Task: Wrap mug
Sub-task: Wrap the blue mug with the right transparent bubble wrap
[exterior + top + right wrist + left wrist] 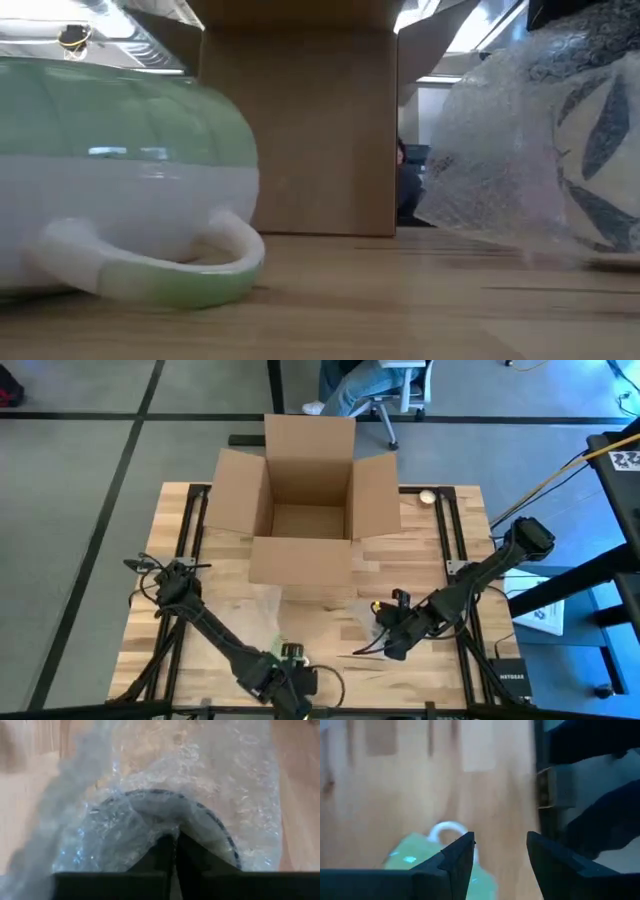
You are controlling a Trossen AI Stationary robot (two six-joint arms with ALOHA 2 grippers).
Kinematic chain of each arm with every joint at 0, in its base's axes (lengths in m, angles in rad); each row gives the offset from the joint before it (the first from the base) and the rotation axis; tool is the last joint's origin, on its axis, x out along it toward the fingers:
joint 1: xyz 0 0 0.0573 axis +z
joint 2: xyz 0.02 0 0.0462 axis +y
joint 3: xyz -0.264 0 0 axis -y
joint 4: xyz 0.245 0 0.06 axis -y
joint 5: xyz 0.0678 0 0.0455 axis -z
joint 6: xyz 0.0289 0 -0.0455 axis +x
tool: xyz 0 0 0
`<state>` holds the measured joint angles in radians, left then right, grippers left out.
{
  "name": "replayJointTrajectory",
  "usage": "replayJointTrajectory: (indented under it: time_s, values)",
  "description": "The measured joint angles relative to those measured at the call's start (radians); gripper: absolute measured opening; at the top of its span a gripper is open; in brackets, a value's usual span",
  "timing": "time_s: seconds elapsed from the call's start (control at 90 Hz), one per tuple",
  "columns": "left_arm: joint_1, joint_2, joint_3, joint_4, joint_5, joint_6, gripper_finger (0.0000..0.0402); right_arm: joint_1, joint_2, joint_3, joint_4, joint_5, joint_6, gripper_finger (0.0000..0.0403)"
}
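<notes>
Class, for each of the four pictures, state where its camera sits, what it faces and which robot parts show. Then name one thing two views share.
High view: overhead, looking down on the table, cardboard box and both arms.
Low view: at tabletop height, facing the mug and bubble wrap; part of the right gripper seen.
Left wrist view: above the mug, left tool open.
Right wrist view: right tool shut on bubble wrap.
Shared: low and left wrist views both show the mug.

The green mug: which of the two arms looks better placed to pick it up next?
The left. The left gripper hangs open right beside the mug, near the table's front edge. The right gripper is shut on a bubble wrap sheet, so it is busy.
</notes>
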<state>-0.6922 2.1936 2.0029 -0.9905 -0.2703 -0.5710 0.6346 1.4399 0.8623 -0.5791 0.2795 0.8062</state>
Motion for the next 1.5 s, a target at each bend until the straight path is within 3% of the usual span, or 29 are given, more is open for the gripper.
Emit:
replayJointTrajectory:
  time_s: [0.289,0.567,0.844,1.189,1.5]
  values:
    - [0.043,0.128,0.000,0.010,0.040,-0.081,0.0166,0.001,0.000,0.000,0.001,0.025,0.000,0.0000]
    - [0.047,0.141,0.000,-0.143,0.042,-0.234,0.0166,0.000,0.000,-0.028,0.006,0.034,0.005,0.0000]
    - [0.048,0.147,0.001,-0.124,0.042,-0.241,0.0166,0.001,-0.002,-0.042,0.020,0.035,0.020,0.0000]
    - [0.104,0.148,0.032,-0.132,0.024,-0.033,0.0166,0.000,-0.001,-0.043,0.043,0.042,0.001,0.0000]
    - [0.177,0.118,0.032,0.101,-0.231,0.173,0.0166,0.000,0.000,-0.044,0.054,0.012,-0.029,0.0000]
